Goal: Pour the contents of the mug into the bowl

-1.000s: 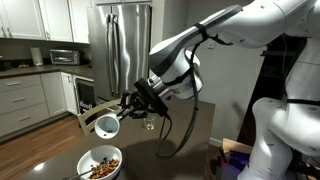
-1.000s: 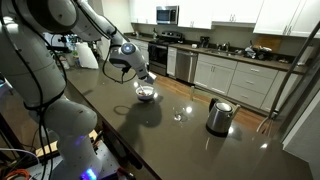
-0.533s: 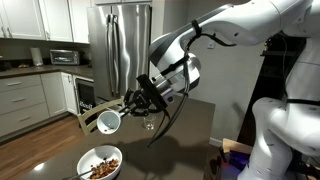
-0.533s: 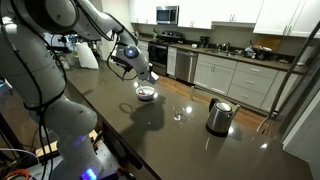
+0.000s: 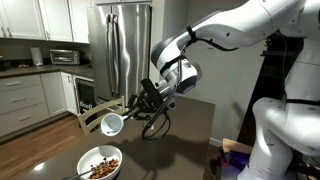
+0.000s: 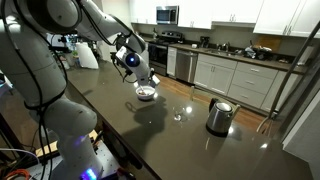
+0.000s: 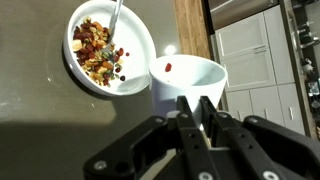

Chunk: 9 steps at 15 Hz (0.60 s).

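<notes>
My gripper point(image 7: 195, 103) is shut on the handle of the small white mug point(image 7: 190, 80), which sticks out beyond the two fingers. The mug hangs tilted in the air with one red bit showing inside. The wide white bowl point(image 7: 110, 45), full of brownish and red food bits with a spoon in it, sits on the dark counter just beside and below the mug. In an exterior view the mug point(image 5: 112, 123) faces sideways above the bowl point(image 5: 100, 163), held by the gripper point(image 5: 131, 108). From farther off, the gripper point(image 6: 140, 75) hovers over the bowl point(image 6: 146, 92).
A steel kettle point(image 6: 219, 115) and a clear glass point(image 6: 178, 115) stand farther along the dark counter point(image 6: 150, 130). A steel fridge point(image 5: 120, 45) rises behind the arm. Kitchen cabinets point(image 6: 240, 80) line the far wall.
The wrist has turned and the arm has moved a little sideways. The mug has shifted slightly sideways over the bowl and stays in the grip.
</notes>
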{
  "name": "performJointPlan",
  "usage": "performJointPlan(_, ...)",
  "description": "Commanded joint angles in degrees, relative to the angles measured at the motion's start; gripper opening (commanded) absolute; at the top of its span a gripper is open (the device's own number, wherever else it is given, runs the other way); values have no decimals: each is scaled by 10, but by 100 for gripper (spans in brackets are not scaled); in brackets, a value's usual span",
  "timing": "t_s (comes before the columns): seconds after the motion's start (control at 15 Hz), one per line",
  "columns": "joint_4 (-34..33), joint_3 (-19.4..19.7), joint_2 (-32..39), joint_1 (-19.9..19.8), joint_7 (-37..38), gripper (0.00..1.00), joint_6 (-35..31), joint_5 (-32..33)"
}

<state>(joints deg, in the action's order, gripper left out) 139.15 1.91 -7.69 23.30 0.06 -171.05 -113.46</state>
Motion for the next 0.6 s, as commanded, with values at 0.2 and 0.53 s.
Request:
performJointPlan(0.2,0,12,10,-6,-57,16,17,-78)
performJointPlan(0.53,0,14,18,-7,-66,16,19,-86)
